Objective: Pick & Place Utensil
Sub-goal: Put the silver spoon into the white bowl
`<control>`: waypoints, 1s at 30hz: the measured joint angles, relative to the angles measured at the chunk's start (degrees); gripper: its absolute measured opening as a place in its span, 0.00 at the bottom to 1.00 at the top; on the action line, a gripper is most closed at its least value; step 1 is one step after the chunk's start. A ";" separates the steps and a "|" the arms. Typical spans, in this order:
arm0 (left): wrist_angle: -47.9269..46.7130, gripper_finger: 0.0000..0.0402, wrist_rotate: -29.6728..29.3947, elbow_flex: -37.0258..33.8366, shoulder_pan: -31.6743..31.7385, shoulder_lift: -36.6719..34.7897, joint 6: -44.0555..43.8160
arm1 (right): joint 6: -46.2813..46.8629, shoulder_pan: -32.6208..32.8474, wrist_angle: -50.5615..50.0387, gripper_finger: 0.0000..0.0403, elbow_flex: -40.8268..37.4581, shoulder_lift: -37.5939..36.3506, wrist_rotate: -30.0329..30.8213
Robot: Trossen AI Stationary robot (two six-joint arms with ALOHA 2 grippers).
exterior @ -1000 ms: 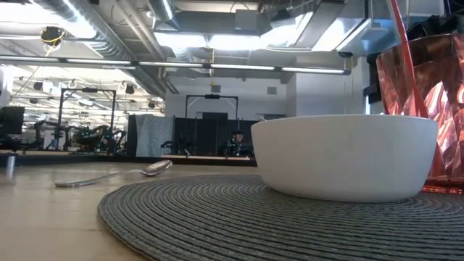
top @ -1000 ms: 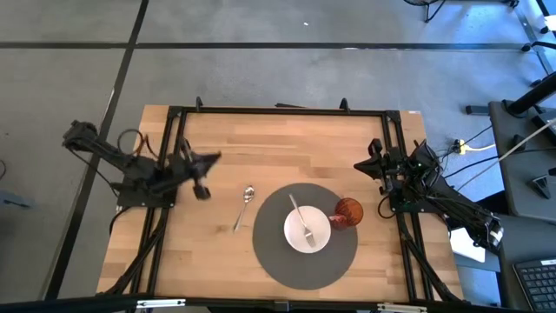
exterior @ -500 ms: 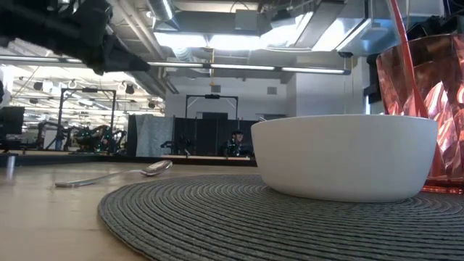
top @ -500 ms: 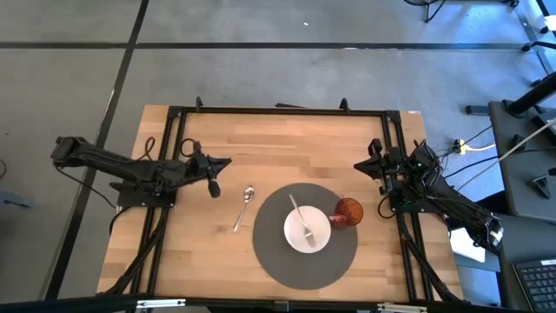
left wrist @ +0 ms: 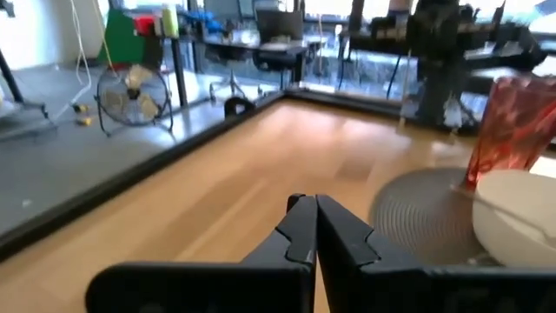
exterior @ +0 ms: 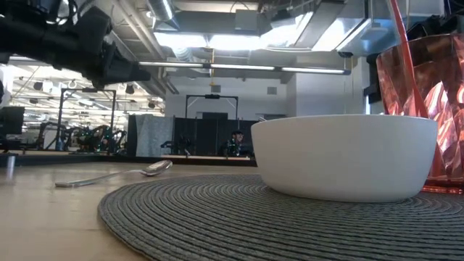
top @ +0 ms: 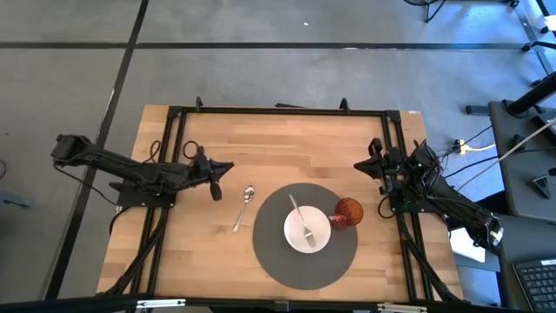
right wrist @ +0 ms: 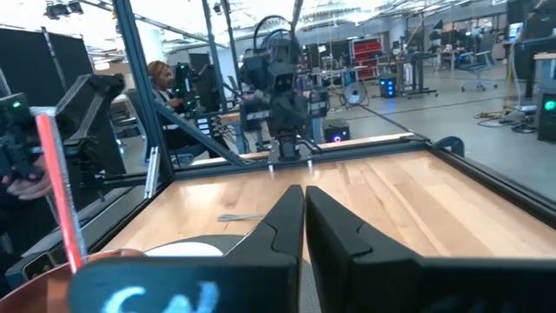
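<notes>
Spoon (top: 243, 208) lies flat on the bare wood of the table (top: 287, 139), just left of the round grey placemat (top: 274, 256) and clear of its edge. Its long axis runs on a slant: the bowl end points to the far side and slightly right, the handle trails toward the near left. From the low view the spoon (exterior: 116, 174) shows resting level on the tabletop, bowl end to the right. On the placemat stands a white bowl (top: 307, 230) with a fork (top: 301, 219) lying in it, tines at the near end, and a red tumbler (top: 347, 211) sits touching the bowl's right side. The left gripper (top: 224, 168) hangs above the wood to the far left of the spoon, near it but apart from it, its fingers (left wrist: 304, 228) pressed together and holding nothing. Compared with a second ago the left arm has stretched out rightward over the table, carrying its gripper closer to the spoon; the spoon, bowl, fork and tumbler have not moved. The right gripper (top: 363, 164) waits at the table's right edge, fingers (right wrist: 300, 222) closed and empty, unchanged from before.
</notes>
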 joint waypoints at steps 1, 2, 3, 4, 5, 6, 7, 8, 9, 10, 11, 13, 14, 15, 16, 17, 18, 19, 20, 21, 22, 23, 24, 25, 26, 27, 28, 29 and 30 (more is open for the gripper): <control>-0.25 0.00 0.06 0.00 0.00 0.96 -0.63 | 0.03 0.00 0.07 0.04 0.00 -0.02 0.27; -0.51 0.00 0.50 0.00 0.00 2.08 -0.85 | 0.04 0.00 0.04 0.04 0.00 0.00 0.73; -0.50 0.00 1.59 0.00 0.00 3.30 -0.94 | 0.04 0.00 0.02 0.04 0.00 0.00 1.28; -0.35 0.00 2.72 0.00 -0.01 4.75 -1.47 | 0.04 0.00 0.02 0.04 0.00 0.00 1.42; -0.07 0.00 3.29 0.00 -0.11 6.30 -2.53 | 0.03 0.00 0.02 0.04 0.00 -0.01 1.42; 0.12 0.01 3.40 0.19 -0.31 7.84 -4.12 | 0.04 0.00 0.02 0.04 0.00 -0.01 1.42; 0.24 0.01 3.41 0.74 -0.58 9.54 -5.61 | 0.08 0.00 0.00 0.04 0.00 0.00 1.42; 0.29 0.01 3.38 1.54 -0.92 11.24 -6.69 | 0.09 0.00 0.00 0.04 0.00 0.00 1.42; 0.50 0.00 3.34 2.42 -1.44 13.00 -7.49 | 0.09 0.00 -0.06 0.04 0.00 0.00 1.42; 0.52 0.00 3.42 3.42 -2.09 14.87 -8.17 | 0.11 0.00 -0.24 0.04 0.00 -0.01 1.42; 0.45 0.00 3.56 4.49 -2.77 16.83 -8.63 | 0.18 0.00 -0.38 0.04 0.00 0.00 1.41; -0.35 0.00 4.00 7.27 -4.27 20.43 -9.03 | 0.26 0.00 -0.39 0.04 0.00 -0.01 1.37; -1.22 0.01 3.99 8.97 -5.21 22.25 -9.65 | 0.26 0.00 -0.45 0.04 0.00 0.00 1.36; -2.46 0.01 3.83 10.56 -5.98 23.80 -10.71 | 0.26 0.00 -0.57 0.04 0.00 0.00 1.36; -3.83 0.01 3.47 12.02 -6.68 25.30 -12.11 | 0.26 0.00 -0.59 0.04 -0.01 -0.01 1.35; -4.94 0.01 3.00 13.40 -7.32 26.83 -13.83 | 0.26 0.00 -0.59 0.04 0.00 0.00 1.36; -5.78 0.00 2.40 14.62 -7.89 28.19 -15.75 | 0.26 0.00 -0.59 0.04 0.00 0.00 1.37; -6.45 0.00 1.59 15.67 -8.48 29.55 -17.91 | 0.26 0.00 -0.60 0.04 0.00 0.00 1.36; -7.04 0.00 0.97 16.54 -9.08 30.94 -19.85 | 0.26 0.00 -0.61 0.04 0.00 -0.02 1.36; -7.95 0.01 0.87 17.22 -9.63 32.23 -21.41 | 0.26 0.00 -0.62 0.04 0.00 -0.01 1.36; -8.95 0.01 0.83 17.80 -10.17 33.52 -22.76 | 0.26 0.00 -0.72 0.04 0.00 -0.02 1.36; -9.88 0.01 0.85 18.40 -10.73 34.84 -24.32 | 0.26 0.00 -0.89 0.04 0.00 -0.02 1.36; -11.05 0.01 0.91 19.06 -11.26 35.97 -26.16 | 0.26 0.00 -1.10 0.04 0.00 -0.01 1.36; -12.45 0.01 1.21 19.79 -11.78 36.98 -28.16 | 0.25 0.00 -1.27 0.04 0.00 0.00 1.36; -13.96 0.01 1.79 20.57 -12.35 38.08 -30.28 | 0.24 0.00 -1.40 0.04 0.00 -0.01 1.37; -16.01 0.01 2.66 21.33 -12.88 39.26 -32.58 | 0.24 0.00 -1.48 0.04 0.00 -0.01 1.36; -18.63 0.01 3.29 22.07 -13.40 40.25 -34.92 | 0.21 0.00 -1.50 0.04 0.00 0.00 1.36; -21.24 0.01 3.47 22.91 -13.94 41.17 -37.09 | 0.04 0.00 -1.49 0.04 0.00 0.00 1.36; -23.57 0.01 3.44 23.94 -14.41 41.98 -39.43 | 0.04 0.00 -1.49 0.04 0.00 0.00 1.38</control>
